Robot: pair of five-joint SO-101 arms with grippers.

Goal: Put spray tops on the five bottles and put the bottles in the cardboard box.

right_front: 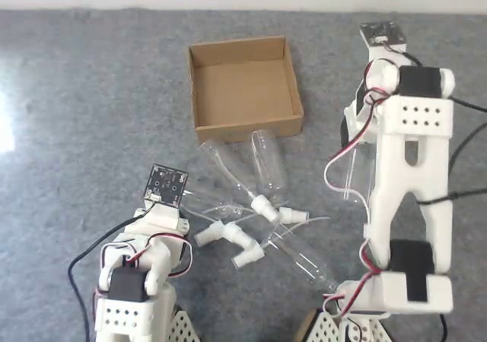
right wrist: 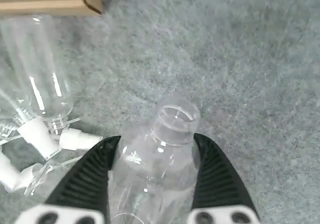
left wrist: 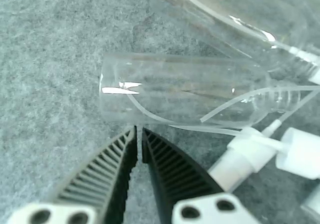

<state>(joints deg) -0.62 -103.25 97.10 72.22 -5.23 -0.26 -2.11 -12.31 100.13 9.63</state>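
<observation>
Right end effector snug around bottle

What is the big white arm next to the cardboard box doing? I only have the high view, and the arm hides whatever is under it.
Observer: Its wrist camera shows the right gripper closed around a clear bottle. The neck is open, with no spray top on it.
Operator: And the smaller arm near the pile of bottles, is it holding anything?
Observer: No. The left gripper is shut with nothing between its fingers. Its tips sit close against the side of a lying bottle; I cannot tell if they touch.
</observation>
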